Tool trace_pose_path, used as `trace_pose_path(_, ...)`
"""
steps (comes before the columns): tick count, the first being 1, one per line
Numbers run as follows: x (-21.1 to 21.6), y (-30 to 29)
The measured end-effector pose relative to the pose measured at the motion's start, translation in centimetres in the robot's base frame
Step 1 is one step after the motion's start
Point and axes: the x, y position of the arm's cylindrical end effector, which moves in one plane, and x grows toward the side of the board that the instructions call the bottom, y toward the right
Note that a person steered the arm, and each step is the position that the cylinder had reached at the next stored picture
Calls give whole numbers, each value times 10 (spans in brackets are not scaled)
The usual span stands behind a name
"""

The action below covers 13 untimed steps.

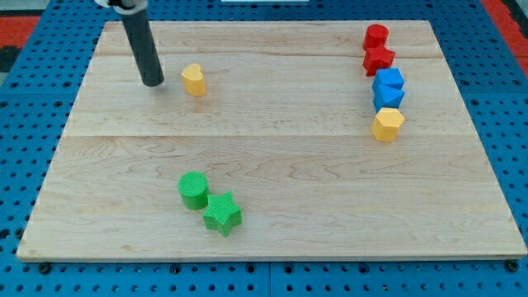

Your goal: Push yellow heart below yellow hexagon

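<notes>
The yellow heart (194, 80) lies on the wooden board (272, 165) in its upper left part. My tip (153, 83) stands just to the heart's left, a small gap apart from it. The yellow hexagon (388, 124) sits far off at the view's right, at the bottom of a column of blocks. The heart is well to the left of the hexagon and higher in the view.
Above the hexagon stand two blue blocks (388, 89) and, above those, two red blocks (378, 48), all in one column. A green cylinder (194, 190) and a green star (222, 213) touch each other at the lower left.
</notes>
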Motion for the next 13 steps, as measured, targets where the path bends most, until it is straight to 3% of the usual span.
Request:
trace_pose_path(1,4,65)
trace_pose_path(2,79,148)
trace_pose_path(3,99,196)
trace_pose_path(4,88,137)
trace_pose_path(5,68,196)
trace_pose_path(7,137,286)
trace_pose_path(8,142,270)
trace_pose_path(9,162,211)
trace_pose_path(10,193,248)
trace_pose_path(13,176,288)
